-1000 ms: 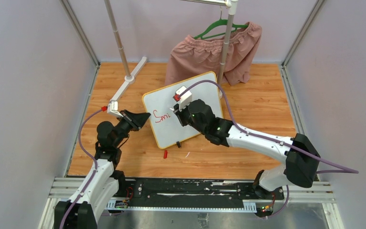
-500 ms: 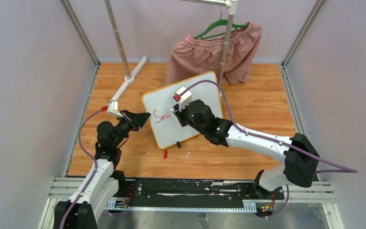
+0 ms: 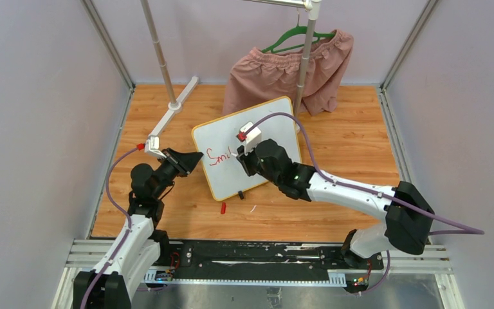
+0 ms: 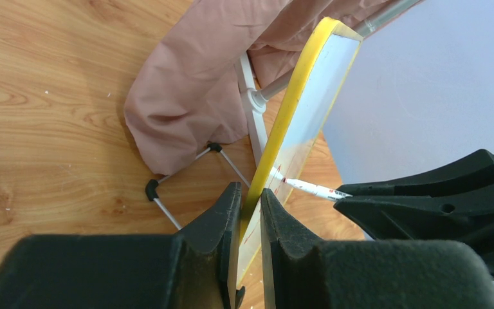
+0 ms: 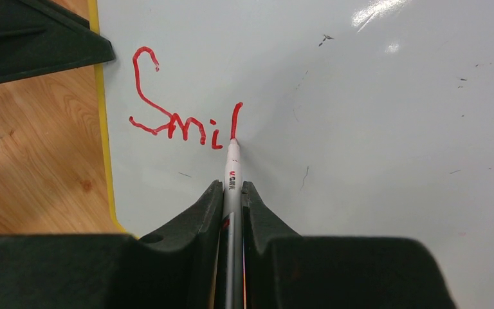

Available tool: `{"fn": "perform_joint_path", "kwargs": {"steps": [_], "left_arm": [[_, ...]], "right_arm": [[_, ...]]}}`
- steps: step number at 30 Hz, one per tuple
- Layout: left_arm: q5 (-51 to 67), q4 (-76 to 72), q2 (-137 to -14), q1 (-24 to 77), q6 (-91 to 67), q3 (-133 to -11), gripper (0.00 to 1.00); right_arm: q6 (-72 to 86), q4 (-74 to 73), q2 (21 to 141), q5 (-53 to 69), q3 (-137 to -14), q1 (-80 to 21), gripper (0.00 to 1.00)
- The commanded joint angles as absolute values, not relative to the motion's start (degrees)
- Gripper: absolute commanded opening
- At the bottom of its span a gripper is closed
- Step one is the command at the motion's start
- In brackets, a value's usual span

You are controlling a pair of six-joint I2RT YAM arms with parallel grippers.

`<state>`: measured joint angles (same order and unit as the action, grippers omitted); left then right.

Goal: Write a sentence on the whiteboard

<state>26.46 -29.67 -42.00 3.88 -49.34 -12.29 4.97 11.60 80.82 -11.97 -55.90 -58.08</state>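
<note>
The whiteboard (image 3: pixel 267 119), white with a yellow rim (image 4: pixel 294 103), stands tilted on the wooden table. My left gripper (image 3: pixel 193 156) is shut on its left edge, and in the left wrist view its fingers (image 4: pixel 249 190) pinch the rim. My right gripper (image 3: pixel 244 159) is shut on a white marker (image 5: pixel 231 168) whose red tip touches the board face (image 5: pixel 373 96). The sentence (image 5: pixel 183 122) reads "Smil" in red cursive, with the tip at the foot of the "l". From above, the red letters (image 3: pixel 217 155) sit near the board's left edge. The left wrist view also catches the marker (image 4: pixel 309 188).
Pink shorts (image 3: pixel 289 71) hang on a green hanger (image 3: pixel 296 35) from a clothes rack behind the board. The rack's pole (image 3: pixel 159 55) and white foot (image 3: pixel 181 100) stand at the back left. A small red cap (image 3: pixel 223 207) lies on the table in front of the board.
My right gripper has shifted slightly down along the board, and the red writing has grown by an upright "l" stroke. The left gripper and the board have stayed put.
</note>
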Motion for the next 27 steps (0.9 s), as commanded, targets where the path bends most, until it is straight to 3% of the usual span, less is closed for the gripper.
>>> {"fn": "perform_joint_path", "kwargs": {"steps": [1,27], "left_arm": [[27.51,-30.57,-41.67,3.73,-49.75,-11.97,0.0],[27.41,-30.54,-41.43,3.7,-49.66,-11.63,0.0]], "right_arm": [[5.94,11.16,79.66,-12.49,-54.09,-57.39,0.0],[5.44,10.05,73.88,-12.74,-55.51,-56.32,0.0]]}}
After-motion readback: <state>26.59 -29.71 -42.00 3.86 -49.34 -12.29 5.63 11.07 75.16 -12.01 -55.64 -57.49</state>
